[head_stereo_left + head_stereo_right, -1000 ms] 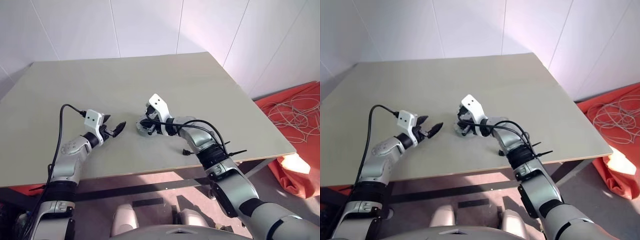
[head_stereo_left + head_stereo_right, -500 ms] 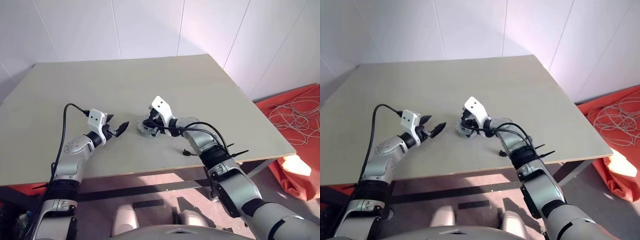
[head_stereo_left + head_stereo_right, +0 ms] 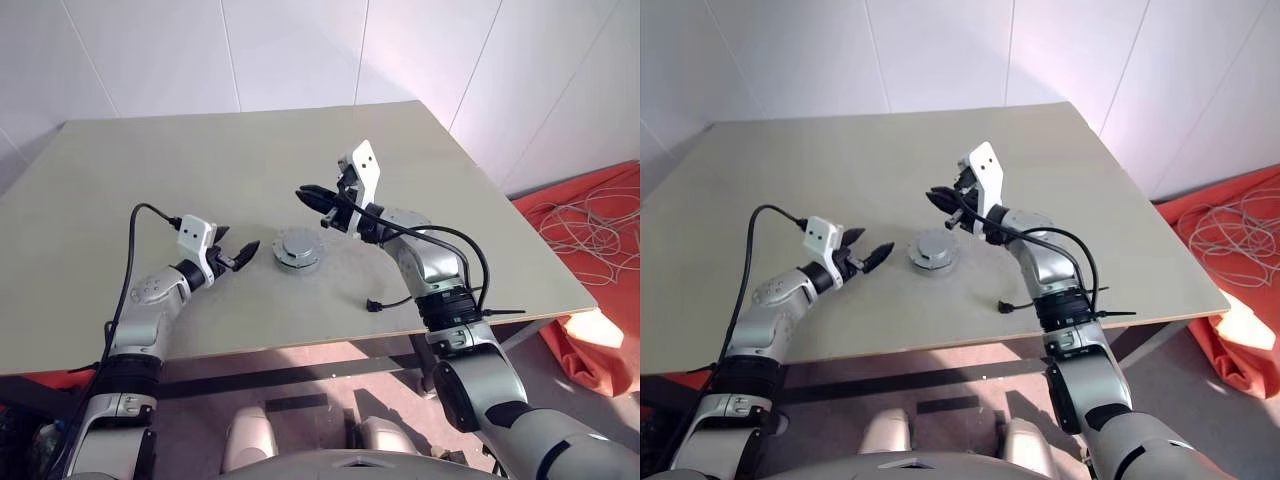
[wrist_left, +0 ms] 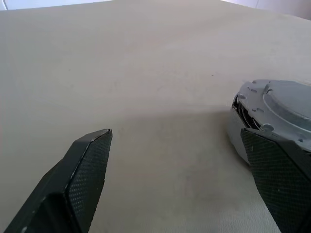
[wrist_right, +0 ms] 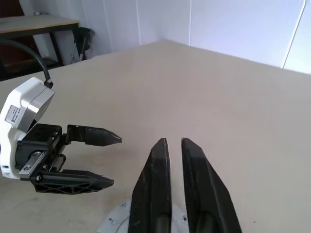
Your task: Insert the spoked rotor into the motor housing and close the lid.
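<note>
1. On the beige table (image 3: 420,160), near its middle: the motor housing (image 3: 297,249), a squat grey drum with the lid (image 4: 286,99) seated on top, dark slots visible in its side wall.
2. Just left of the drum, hovering low over the table: left gripper (image 3: 236,256), black fingers (image 4: 87,165) spread wide, nothing between them, tips aimed right toward the drum.
3. In the left wrist view, one finger overlapping the near edge of the drum; contact not clear, though a small gap visible from the head views.
4. Above and slightly right and far of the drum, raised clear of it: right gripper (image 3: 312,196), pointing left, holding nothing.
5. Right fingers (image 5: 158,179) close together, only a narrow slit between them, the lid's rim showing below them in the right wrist view.
6. Drum lying between the two grippers, nearer the left one.
7. At the far right, beyond the table edge: orange cloth (image 3: 590,260) on the floor with a tangle of pale cable (image 3: 590,225) on it.
</note>
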Motion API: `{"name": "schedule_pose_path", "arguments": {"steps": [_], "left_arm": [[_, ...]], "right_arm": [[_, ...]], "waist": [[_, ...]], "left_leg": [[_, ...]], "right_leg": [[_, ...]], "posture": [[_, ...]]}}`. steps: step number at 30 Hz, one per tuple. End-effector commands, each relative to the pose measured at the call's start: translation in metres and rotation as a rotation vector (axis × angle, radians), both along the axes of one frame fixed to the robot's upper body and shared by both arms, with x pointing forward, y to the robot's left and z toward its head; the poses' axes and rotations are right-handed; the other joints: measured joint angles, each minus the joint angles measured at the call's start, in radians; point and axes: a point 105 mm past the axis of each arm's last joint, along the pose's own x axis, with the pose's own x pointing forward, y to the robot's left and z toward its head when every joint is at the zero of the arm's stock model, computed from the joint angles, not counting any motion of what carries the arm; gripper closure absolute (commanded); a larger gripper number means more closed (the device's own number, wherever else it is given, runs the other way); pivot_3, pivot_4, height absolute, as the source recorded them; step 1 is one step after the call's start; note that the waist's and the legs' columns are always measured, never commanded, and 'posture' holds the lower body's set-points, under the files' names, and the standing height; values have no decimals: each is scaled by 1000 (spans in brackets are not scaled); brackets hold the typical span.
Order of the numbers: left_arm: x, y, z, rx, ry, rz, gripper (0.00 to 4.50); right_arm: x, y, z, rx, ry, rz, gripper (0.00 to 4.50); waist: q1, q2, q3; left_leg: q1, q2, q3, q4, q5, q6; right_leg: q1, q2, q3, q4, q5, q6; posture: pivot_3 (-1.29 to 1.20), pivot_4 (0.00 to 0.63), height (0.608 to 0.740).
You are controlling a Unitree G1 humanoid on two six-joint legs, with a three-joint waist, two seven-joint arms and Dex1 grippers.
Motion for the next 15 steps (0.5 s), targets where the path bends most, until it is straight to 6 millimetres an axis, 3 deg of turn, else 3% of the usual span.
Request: {"name": "schedule_pose_path", "arguments": {"steps": [1, 9, 15], "left_arm": [[5, -1, 13, 12, -51, -12, 0], [4, 2, 14, 23, -55, -5, 0], [2, 4, 14, 24, -54, 0, 0]], "right_arm": [[-11, 7, -2, -37, -70, 70, 2859], [-9, 12, -31, -97, -24, 80, 53], [-15, 21, -53, -118, 41, 125, 23]], "waist": [[0, 0, 0], [-1, 0, 0], [-1, 0, 0]], "left_leg": [[0, 0, 0, 0, 0, 0], [0, 0, 0, 1, -1, 1], [0, 0, 0, 0, -1, 1]], "right_leg": [[0, 0, 0, 0, 0, 0], [0, 0, 0, 0, 0, 0], [0, 0, 0, 0, 0, 0]], "posture": [[0, 0, 740], [0, 0, 740], [0, 0, 740]]}}
